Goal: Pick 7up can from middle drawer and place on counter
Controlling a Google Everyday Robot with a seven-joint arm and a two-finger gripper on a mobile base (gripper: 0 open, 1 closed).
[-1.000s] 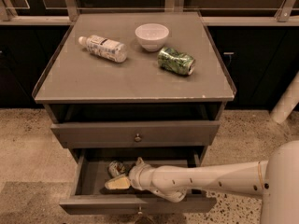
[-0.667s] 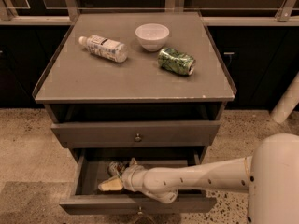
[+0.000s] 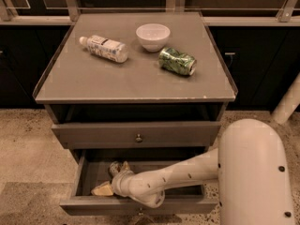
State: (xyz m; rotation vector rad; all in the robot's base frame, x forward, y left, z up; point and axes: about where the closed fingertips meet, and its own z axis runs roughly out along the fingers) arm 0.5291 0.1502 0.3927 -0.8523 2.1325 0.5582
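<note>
Middle drawer open; gripper inside, spread beside 7up can; can axis unclear

Smooth, slightly glossy grey counter; glossy white bowl; shiny metal dented can; end effector in middle drawer, smooth cream plastic.

Has carried the gripper further left inside the middle drawer over the last second. Has brought its yellowish lower finger nearer the drawer's left wall. Has drawn the white wrist leftward as well, close under the 7up can, hiding more of the tray's bottom. Has swung the bulky upper arm link in from the right edge. Now covers the drawer's right front corner and far more of the speckled floor than before.
</note>
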